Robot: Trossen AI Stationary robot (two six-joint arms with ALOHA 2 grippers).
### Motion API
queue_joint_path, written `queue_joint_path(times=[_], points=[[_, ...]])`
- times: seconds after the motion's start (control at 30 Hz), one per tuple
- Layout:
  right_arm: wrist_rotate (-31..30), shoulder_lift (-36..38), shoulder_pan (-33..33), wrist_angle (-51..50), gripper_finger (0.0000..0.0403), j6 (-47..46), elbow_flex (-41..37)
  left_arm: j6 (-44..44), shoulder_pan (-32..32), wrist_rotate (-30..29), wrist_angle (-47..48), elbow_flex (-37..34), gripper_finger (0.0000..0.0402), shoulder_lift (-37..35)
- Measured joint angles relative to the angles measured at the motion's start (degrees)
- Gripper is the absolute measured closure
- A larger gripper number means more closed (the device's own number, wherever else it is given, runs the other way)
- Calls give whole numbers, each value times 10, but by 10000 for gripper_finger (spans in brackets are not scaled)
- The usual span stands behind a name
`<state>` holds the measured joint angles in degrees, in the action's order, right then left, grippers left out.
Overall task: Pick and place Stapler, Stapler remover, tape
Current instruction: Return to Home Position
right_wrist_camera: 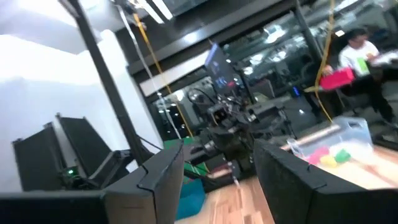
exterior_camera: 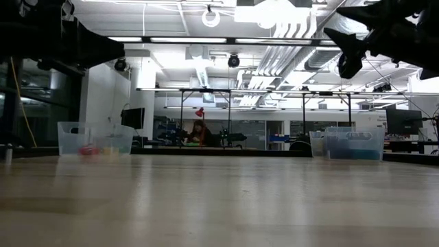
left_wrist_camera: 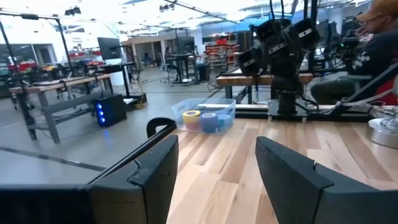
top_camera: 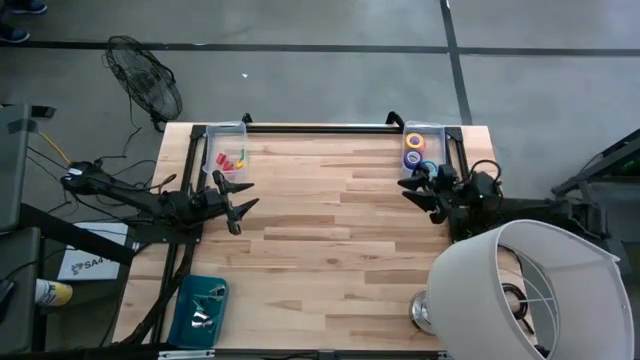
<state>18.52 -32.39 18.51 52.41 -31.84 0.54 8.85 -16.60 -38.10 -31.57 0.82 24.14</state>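
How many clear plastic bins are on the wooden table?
2. One clear plastic bin sits at the table's far left corner, holding small coloured items; the other sits at the far right corner, holding tape rolls. None seems hidden.

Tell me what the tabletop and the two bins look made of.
Tabletop: light wood planks, visible grain and seams, a soft sheen suggesting a sealed finish. Left bin and right bin: clear, probably plastic; contents show through the walls.
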Motion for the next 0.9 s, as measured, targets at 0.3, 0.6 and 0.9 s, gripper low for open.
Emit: queue_joint_path(times=[0.3,0.6,0.9], points=[[47,163,64,-160,217,10,0,6,0,9,0,-1,190,-14],[-27,316,63,-359,217,57,0,63,1,71,4,-1,190,-63],[-63,316,62,-445,218,75,0,90,1,156,7,-1,190,-74]])
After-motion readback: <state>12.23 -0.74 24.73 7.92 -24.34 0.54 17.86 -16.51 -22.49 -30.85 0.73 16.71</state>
